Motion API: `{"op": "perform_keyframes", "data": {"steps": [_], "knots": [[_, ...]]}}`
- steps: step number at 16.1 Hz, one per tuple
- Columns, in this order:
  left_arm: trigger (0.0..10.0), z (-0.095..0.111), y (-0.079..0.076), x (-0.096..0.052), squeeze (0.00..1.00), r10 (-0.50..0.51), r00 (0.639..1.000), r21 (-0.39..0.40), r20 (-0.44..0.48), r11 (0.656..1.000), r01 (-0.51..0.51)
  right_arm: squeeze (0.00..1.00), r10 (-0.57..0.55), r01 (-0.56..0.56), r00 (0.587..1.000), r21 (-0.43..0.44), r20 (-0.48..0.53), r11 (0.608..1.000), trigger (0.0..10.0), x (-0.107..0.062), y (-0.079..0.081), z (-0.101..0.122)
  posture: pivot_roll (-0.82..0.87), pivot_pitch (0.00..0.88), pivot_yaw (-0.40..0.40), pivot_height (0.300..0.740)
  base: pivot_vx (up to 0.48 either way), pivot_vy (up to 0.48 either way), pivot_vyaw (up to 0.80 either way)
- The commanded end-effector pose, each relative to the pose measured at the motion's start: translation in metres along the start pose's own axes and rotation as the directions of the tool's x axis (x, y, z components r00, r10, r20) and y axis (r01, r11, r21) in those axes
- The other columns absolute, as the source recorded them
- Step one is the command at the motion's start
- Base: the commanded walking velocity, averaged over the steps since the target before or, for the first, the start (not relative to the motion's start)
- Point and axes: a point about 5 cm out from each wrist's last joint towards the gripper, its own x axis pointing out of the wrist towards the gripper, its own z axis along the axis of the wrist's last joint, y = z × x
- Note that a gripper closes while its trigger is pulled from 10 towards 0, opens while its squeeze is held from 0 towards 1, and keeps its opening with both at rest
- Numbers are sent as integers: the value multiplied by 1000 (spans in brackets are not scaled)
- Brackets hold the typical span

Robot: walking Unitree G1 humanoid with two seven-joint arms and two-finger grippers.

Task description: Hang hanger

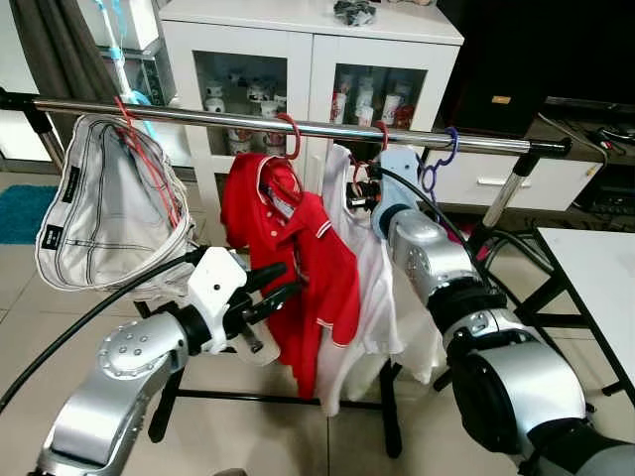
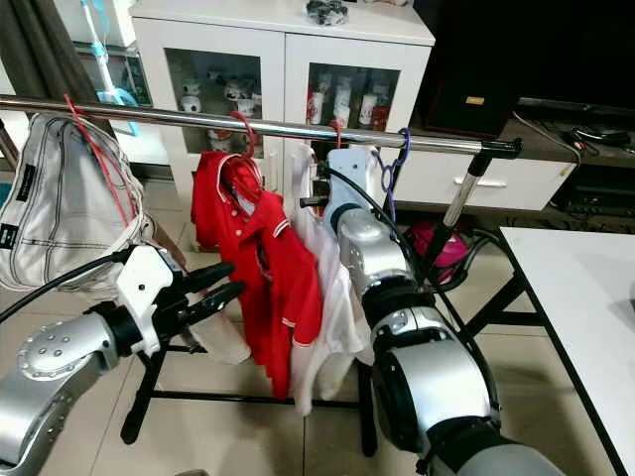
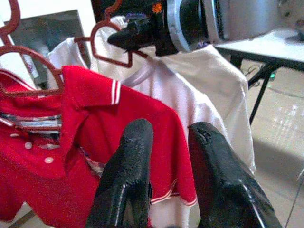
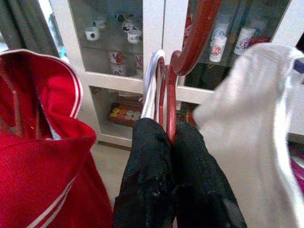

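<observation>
- the right gripper (image 4: 166,156) is clamped tight on the neck of a red hanger (image 4: 190,45) that carries the white shirt (image 1: 372,297), held up just under the steel clothes rail (image 1: 327,127).
- in the head views the red hook (image 1: 382,134) looks as if it is at the rail, but whether it rests fully over it cannot be told.
- judged step: seating the hook. next, the hook should drop over the rail until it bears the weight, then the fingers can part and back away without dragging the shirt.
- the left gripper (image 1: 268,296) hovers just beside the red polo shirt (image 1: 308,268), its fingers slightly apart and holding nothing.
- the polo hangs on its own red hanger on the rail; a white bag (image 1: 109,213) hangs further to the robot's left, and a purple hook (image 1: 442,159) to the right.
- behind stands a white glass-fronted cabinet (image 1: 308,69) with mugs; the floor is pale tile (image 1: 298,436), and a white table (image 1: 595,278) sits at the right.
</observation>
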Motion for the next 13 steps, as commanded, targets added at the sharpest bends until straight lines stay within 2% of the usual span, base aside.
{"op": "perform_keyframes", "data": {"steps": [1,3,4,6,7,10,11,12,13], "knots": [[10000,8,3,0,0,12,999,16,33,1000,-12,1000,2,-2,1000,22,-14,1000,10000,-2,-4,-9,88,0,-76,740,0,0,0],[10000,12,5,2,0,33,997,8,70,999,-33,1000,79,-76,992,-42,94,996,10000,-14,-9,-6,82,0,-80,740,0,0,0],[10000,13,6,2,0,46,995,5,86,999,-47,1000,103,-100,987,-33,123,994,10000,-19,-10,-4,79,0,-79,740,0,0,0],[10000,19,12,2,0,117,983,-24,143,993,-115,1000,183,-187,960,-2,211,982,10000,-41,-9,2,71,0,-76,740,0,0,0],[10000,20,13,-1,0,173,971,-57,164,984,-166,1000,254,-255,928,-32,272,966,10000,-63,-7,5,61,0,-72,740,0,0,0],[10000,12,10,-5,0,217,967,-69,135,975,-209,1000,289,-283,903,-67,319,957,10000,-87,-5,1,57,0,-66,740,0,0,0],[10000,4,7,-8,0,248,964,-66,95,968,-243,184,309,-312,895,-43,322,949,10000,-105,-3,-7,53,0,-63,740,0,0,0],[10000,0,9,-9,0,303,950,-76,70,951,-298,0,314,-327,901,-8,299,945,10000,-118,-4,-18,46,0,-57,740,0,0,0],[10000,-3,14,-9,0,368,928,-98,57,927,-362,0,271,-294,924,49,271,955,10000,-128,-6,-32,30,0,-47,740,0,0,0]]}}
